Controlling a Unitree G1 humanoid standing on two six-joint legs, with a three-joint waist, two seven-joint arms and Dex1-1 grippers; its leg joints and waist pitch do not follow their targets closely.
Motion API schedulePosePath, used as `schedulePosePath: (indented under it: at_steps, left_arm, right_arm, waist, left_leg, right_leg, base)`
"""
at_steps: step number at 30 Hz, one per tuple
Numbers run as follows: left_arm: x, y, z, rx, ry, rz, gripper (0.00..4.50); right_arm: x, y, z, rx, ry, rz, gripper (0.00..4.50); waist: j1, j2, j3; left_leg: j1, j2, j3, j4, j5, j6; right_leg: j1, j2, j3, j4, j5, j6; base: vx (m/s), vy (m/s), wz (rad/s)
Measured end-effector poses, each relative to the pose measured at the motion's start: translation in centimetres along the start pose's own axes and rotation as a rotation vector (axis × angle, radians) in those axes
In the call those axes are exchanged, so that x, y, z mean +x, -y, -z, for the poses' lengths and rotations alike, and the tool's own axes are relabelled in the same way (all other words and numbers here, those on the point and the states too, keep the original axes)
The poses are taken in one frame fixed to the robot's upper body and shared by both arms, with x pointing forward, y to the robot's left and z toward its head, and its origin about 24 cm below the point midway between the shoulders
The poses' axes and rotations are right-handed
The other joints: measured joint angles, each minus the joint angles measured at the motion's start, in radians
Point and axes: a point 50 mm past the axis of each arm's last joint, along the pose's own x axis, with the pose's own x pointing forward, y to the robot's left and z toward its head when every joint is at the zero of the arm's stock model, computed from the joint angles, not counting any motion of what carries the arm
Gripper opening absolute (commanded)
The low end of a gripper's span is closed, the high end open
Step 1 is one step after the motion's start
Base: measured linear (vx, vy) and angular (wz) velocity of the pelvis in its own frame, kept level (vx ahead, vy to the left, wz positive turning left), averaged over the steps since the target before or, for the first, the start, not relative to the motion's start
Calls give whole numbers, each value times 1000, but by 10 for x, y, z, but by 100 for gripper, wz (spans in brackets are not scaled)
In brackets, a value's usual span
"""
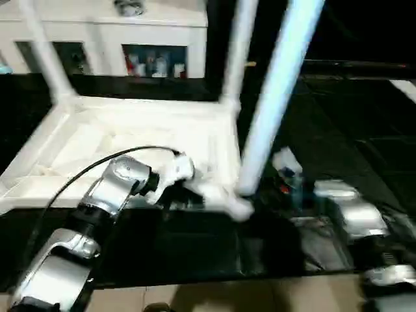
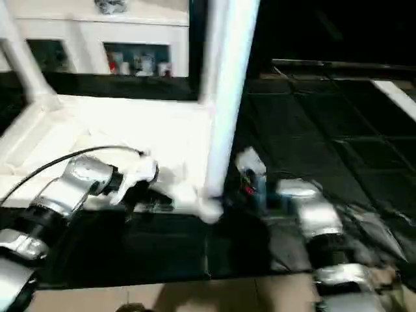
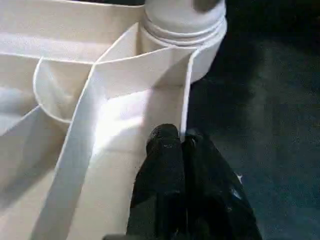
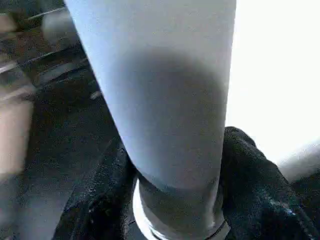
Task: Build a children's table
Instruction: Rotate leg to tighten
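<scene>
Three long tapered white plastic legs stand upright from the corners of the upside-down white plastic table top (image 1: 130, 140), whose ribbed underside faces up on the black-covered work surface (image 1: 364, 130). One far leg (image 1: 42, 49) rises at the top's far left corner and another far leg (image 1: 237, 49) at its far right corner. The near leg (image 1: 276, 91) stands in the socket at the near right corner lobe.

The left gripper (image 3: 181, 145) pinches the thin upright rim of the table top near that same corner, its two black fingers (image 3: 162, 150) pressed together with the white wall between them. The right gripper (image 4: 175, 200) clasps the near leg just above its threaded base, one black finger (image 4: 255, 185) on each side of the round shaft. A white glass-door cabinet (image 1: 107, 39) stands beyond the top's far edge.
</scene>
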Motion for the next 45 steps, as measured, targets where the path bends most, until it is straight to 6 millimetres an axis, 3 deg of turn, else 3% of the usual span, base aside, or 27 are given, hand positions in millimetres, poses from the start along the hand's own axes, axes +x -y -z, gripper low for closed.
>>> schedulePosePath:
  at_steps: [3,6,13,14,19,26,30,35,39,45]
  left_arm:
    - [16,-4,-8,-74,26,-117,0]
    - [29,-6,-14,-140,60,-210,0]
    - [43,-9,-22,-207,76,-329,0]
    - [43,-9,-23,-209,76,-329,0]
    - [40,-9,-23,-199,69,-329,0]
    - [27,-10,-17,-125,57,-266,0]
    - [13,-10,-11,-61,42,-201,0]
    - [2,-5,-4,11,34,-92,0]
    - [-5,7,3,62,34,54,0]
    - [-13,11,6,129,5,154,0]
  right_arm:
    - [11,11,-7,27,17,203,204]
    - [22,18,-13,56,32,351,197]
    - [39,22,-23,27,15,531,197]
    - [39,22,-23,22,16,533,250]
    - [41,20,-22,8,27,524,299]
    - [26,21,-16,-61,9,372,357]
    - [2,23,-9,-88,-15,211,384]
    - [-20,22,-7,-107,-57,27,424]
    - [-33,21,-11,-121,-67,-82,435]
    - [-32,14,-10,-131,-78,-205,435]
  waist:
    - [-26,0,0]
    - [-38,3,-2]
    - [-39,9,-6]
    - [-40,9,-6]
    - [-43,9,-6]
    - [-48,9,-5]
    - [-45,10,-5]
    - [-25,12,-4]
    - [4,12,-3]
    - [17,12,-3]
  left_leg:
    - [-1,0,0,0,0,0]
    - [0,-1,0,0,0,0]
    - [-1,-1,0,-3,-1,1]
    - [-1,-1,0,-3,-1,1]
    - [-1,-1,0,-3,-1,1]
    - [-3,-1,0,-5,-2,3]
    - [-5,-1,0,-4,-2,6]
    - [-6,0,0,-3,-2,6]
    - [-6,0,0,-2,-2,6]
    - [-6,1,1,1,-3,5]
  right_leg:
    - [1,0,0,-3,0,0]
    - [2,0,0,-3,1,0]
    - [0,0,0,-4,3,-2]
    - [0,0,0,-4,3,-2]
    - [-1,0,0,-5,2,-2]
    - [-4,0,0,-5,1,-3]
    - [-6,1,-1,-5,0,-4]
    - [-6,0,-1,-4,0,-4]
    - [-6,0,-1,-4,1,-4]
    - [-5,0,-1,-3,1,-4]
  base:
    - [0,0,0]
    - [0,0,0]
    - [0,0,0]
    - [0,0,0]
    - [0,0,0]
    - [0,0,0]
    - [0,0,0]
    - [0,0,0]
    - [0,0,0]
    - [0,0,0]
